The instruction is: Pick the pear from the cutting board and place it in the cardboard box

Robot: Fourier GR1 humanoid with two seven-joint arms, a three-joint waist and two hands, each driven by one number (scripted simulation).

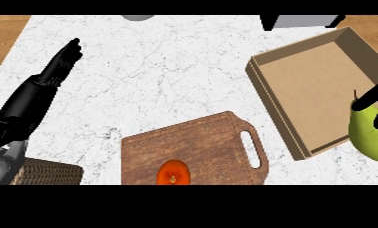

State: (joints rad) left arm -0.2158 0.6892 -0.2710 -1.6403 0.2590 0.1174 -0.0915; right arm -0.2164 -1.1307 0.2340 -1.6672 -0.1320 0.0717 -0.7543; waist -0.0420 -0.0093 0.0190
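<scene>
Head view: the yellow-green pear (365, 129), smooth with a dark stem, sits at the right edge over the cardboard box's (310, 77) near corner, right hand's fingers (369, 97) curled round it. The left hand (63, 64) rests, fingers straight. An orange fruit (173, 173) lies on the cutting board (199, 147).

A white marble-patterned table (162, 67) carries a wooden cutting board (207, 144) with a handle slot at its right end and an open cardboard box (314, 84) to the right. A woven basket (48, 173) sits at the lower left corner; a grey object (138, 17) and a dark-and-grey one (299, 21) show partly at the far edge.
</scene>
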